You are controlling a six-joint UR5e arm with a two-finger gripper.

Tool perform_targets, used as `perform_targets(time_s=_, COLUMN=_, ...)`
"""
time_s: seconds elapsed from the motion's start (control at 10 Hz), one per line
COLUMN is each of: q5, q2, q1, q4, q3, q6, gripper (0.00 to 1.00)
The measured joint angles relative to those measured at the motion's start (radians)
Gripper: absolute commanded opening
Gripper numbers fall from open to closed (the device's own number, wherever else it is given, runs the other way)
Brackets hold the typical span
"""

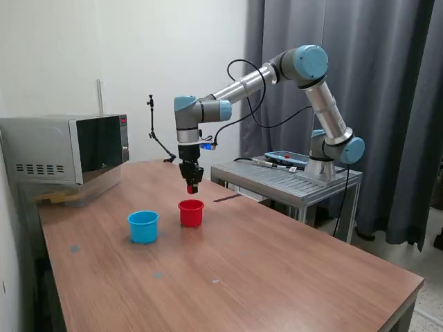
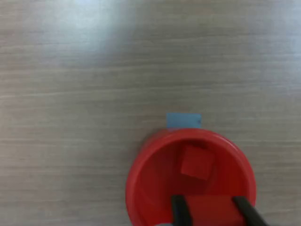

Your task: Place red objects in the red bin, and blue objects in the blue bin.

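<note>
Red bin (image 1: 191, 213) stands on your worktop (image 1: 277, 277), with the blue bin (image 1: 143, 227) just beside it toward the exterior view's left. Your pincer (image 1: 192, 188) hangs directly over the red bin, its fingers (image 2: 178, 211) closed on a red cube (image 2: 209, 208). A second red cube (image 2: 196, 162) lies inside. Blue tape (image 2: 183, 121) sits against the bin's outer wall.

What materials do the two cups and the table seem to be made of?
Red cup: probably plastic, with smooth, even colour and a thin rolled rim. Blue cup: looks the same, plastic, slightly glossy. Table: wood or wood-look laminate, with visible grain lines and a matte surface; the pictures cannot settle which.
</note>
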Motion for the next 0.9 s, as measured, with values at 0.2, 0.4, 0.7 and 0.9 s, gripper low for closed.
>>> perform_targets(time_s=0.2, q5=0.006, q2=0.002, q1=0.0, q4=-0.02, q3=-0.001, q6=0.009, gripper=1.0)
perform_targets(time_s=0.4, q5=0.021, q2=0.004, q1=-0.001, q4=-0.036, q3=-0.007, q6=0.012, gripper=1.0)
perform_targets(time_s=0.7, q5=0.024, q2=0.004, q1=0.002, q4=-0.039, q3=-0.012, q6=0.014, gripper=1.0)
perform_targets(time_s=0.9, q5=0.018, q2=-0.011, q1=0.008, q4=-0.033, q3=-0.012, q6=0.014, gripper=1.0)
